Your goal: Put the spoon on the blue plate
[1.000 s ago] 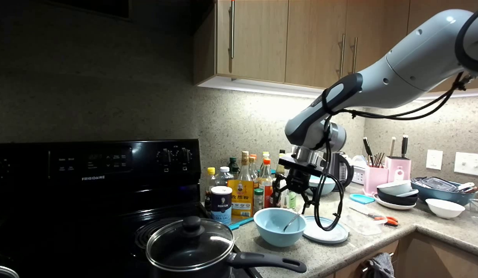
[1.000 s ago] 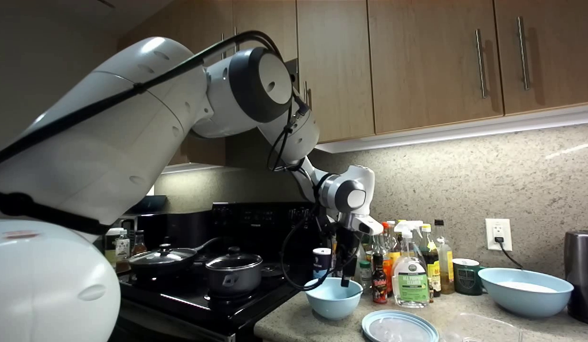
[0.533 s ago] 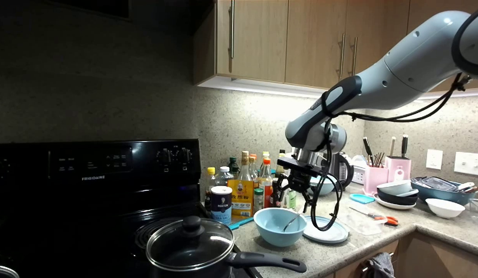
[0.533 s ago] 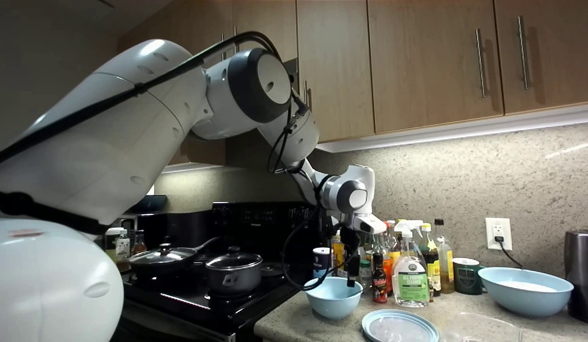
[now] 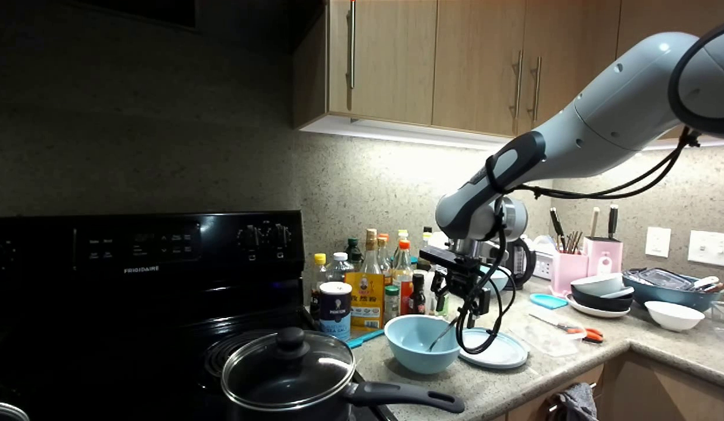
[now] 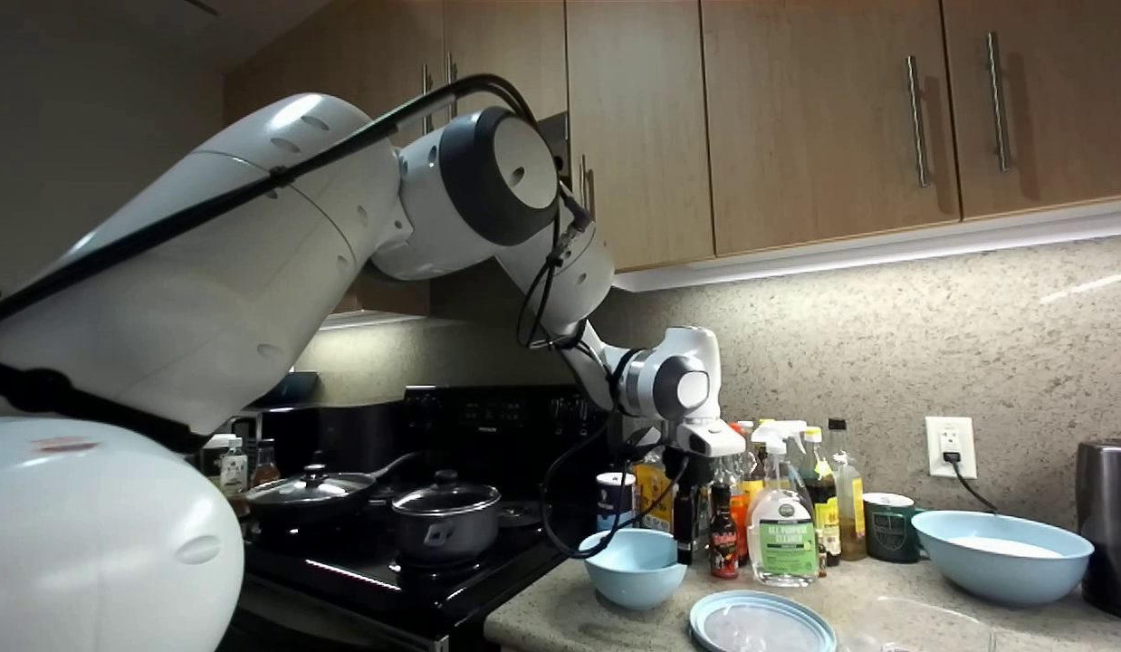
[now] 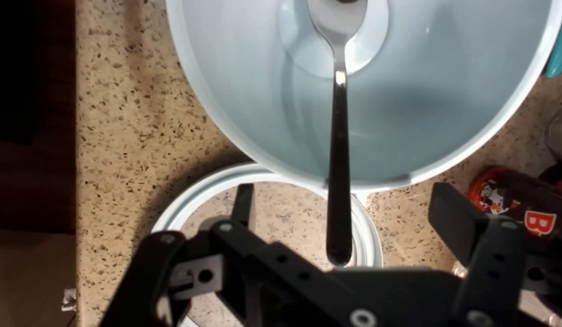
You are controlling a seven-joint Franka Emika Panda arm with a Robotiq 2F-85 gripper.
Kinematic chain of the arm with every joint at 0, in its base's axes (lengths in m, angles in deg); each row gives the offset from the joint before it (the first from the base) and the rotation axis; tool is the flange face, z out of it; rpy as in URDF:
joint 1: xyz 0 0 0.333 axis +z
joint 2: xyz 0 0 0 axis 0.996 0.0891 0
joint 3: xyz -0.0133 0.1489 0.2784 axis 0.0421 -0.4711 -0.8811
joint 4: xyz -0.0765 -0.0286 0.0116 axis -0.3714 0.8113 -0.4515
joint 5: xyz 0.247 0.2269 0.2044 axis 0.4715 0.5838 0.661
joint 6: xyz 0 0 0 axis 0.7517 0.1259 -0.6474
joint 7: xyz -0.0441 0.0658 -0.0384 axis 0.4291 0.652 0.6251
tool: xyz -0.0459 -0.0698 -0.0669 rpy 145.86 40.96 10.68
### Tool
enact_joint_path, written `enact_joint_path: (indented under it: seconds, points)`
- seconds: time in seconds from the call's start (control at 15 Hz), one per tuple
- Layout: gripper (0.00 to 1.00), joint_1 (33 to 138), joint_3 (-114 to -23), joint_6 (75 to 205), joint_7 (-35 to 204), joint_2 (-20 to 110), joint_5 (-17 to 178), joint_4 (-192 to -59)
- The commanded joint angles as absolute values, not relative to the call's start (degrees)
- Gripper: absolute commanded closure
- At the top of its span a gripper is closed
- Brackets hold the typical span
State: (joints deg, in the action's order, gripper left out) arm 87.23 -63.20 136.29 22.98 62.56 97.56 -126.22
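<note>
At the left of an exterior view, a lidded pot (image 5: 289, 374) sits on the stove (image 5: 163, 245). Next on the desk (image 5: 485, 386) come a salt can (image 5: 335, 313), bottles (image 5: 371, 263) and the light-blue bowl (image 5: 421, 356). The spoon (image 7: 339, 131) leans in this bowl, its handle reaching past the rim. The claw (image 7: 346, 209) is just by the handle's end, fingers spread wide apart; the wrist view shows the handle between them. Right of the bowl lies the pale blue plate (image 5: 508, 352).

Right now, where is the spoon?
At upper centre of the wrist view, the spoon leans inside the light-blue bowl, its handle jutting past the rim near the open end effector, the blue plate beside the bowl.
</note>
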Motion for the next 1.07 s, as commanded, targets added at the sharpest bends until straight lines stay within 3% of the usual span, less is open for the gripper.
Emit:
enact_joint_path:
  seconds: [0.0,0.6,0.8,1.0]
  points:
    - [0.33,86.0,-64.7,136.7,23.3,62.5,97.0,-126.1]
    - [0.92,86.5,-64.7,137.3,23.6,62.5,95.4,-125.9]
    - [0.95,86.4,-65.1,137.7,24.2,62.2,95.1,-126.3]
    - [0.92,86.2,-65.4,138.2,25.0,62.0,95.3,-126.6]
